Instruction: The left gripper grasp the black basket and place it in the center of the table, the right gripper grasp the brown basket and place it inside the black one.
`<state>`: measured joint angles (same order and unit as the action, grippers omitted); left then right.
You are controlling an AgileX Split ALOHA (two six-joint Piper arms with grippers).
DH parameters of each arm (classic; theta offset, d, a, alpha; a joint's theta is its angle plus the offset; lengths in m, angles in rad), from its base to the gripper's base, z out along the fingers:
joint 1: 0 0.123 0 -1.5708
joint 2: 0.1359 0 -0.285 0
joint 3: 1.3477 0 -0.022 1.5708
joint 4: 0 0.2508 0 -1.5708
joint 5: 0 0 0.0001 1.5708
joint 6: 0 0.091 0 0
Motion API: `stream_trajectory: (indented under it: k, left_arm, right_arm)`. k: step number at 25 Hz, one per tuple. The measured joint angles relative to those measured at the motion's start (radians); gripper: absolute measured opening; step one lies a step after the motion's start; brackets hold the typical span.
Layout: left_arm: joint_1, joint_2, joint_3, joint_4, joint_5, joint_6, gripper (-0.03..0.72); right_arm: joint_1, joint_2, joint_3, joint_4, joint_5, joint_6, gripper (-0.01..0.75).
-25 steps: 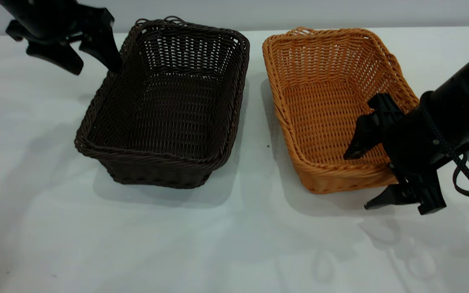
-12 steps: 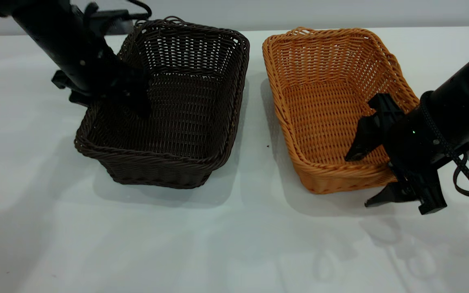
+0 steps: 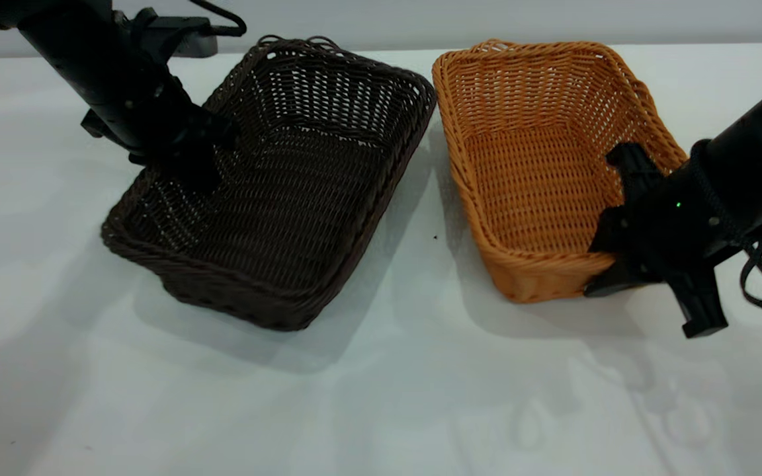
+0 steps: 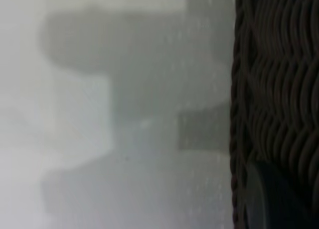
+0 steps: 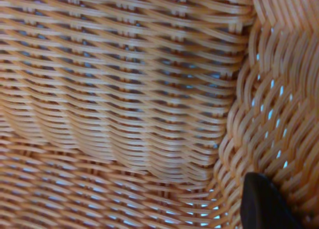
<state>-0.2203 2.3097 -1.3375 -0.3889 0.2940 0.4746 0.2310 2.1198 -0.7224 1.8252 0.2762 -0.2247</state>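
Note:
The black basket (image 3: pixel 301 198) lies left of centre on the white table (image 3: pixel 381 396), turned and tipped, its near-left end raised. My left gripper (image 3: pixel 189 168) is shut on its left side wall. In the left wrist view the dark rim (image 4: pixel 279 89) and one fingertip (image 4: pixel 274 199) show. The brown basket (image 3: pixel 533 192) stands to the right, almost touching the black one at the far corners. My right gripper (image 3: pixel 609 264) is shut on its right rim near the front corner, one finger inside and one outside. The right wrist view shows orange weave (image 5: pixel 124 114) and one fingertip (image 5: pixel 264 204).
A grey block with a black cable (image 3: pixel 182 39) is part of the left arm, mounted at its wrist. A small dark speck (image 3: pixel 435 236) lies between the baskets. Bare white table stretches across the front.
My left gripper came down onto the black basket's left wall and closed; the basket has turned and shifted right. My right gripper closed on the brown basket's rim, and that basket moved slightly.

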Motion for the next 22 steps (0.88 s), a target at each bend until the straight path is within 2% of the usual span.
stream_trajectory:
  k: [5,7,10,13,19,22]
  left_arm:
    - [0.002,-0.030,0.000,0.134,0.012,0.072,0.076]
    - [0.002,-0.035,0.000,0.186,0.012,0.126,0.076]
    - [-0.008,-0.036,0.000,0.194,0.004,0.239,0.076]
    - [-0.036,-0.036,0.000,0.193,-0.029,0.413,0.076]
    - [-0.129,-0.036,0.000,0.191,-0.149,0.758,0.076]
    - [-0.174,-0.024,-0.003,0.193,-0.224,0.872,0.076]
  right_arm:
    - [-0.107,-0.055,-0.004,-0.036,0.062,-0.137,0.080]
    - [-0.179,-0.071,-0.017,-0.078,0.121,-0.206,0.080]
    - [-0.288,-0.075,-0.071,-0.213,0.298,-0.288,0.079]
    - [-0.355,-0.080,-0.150,-0.385,0.499,-0.302,0.079]
    - [-0.397,-0.080,-0.355,-0.732,0.729,-0.224,0.079]
    - [-0.397,-0.080,-0.451,-0.829,0.812,-0.191,0.079]
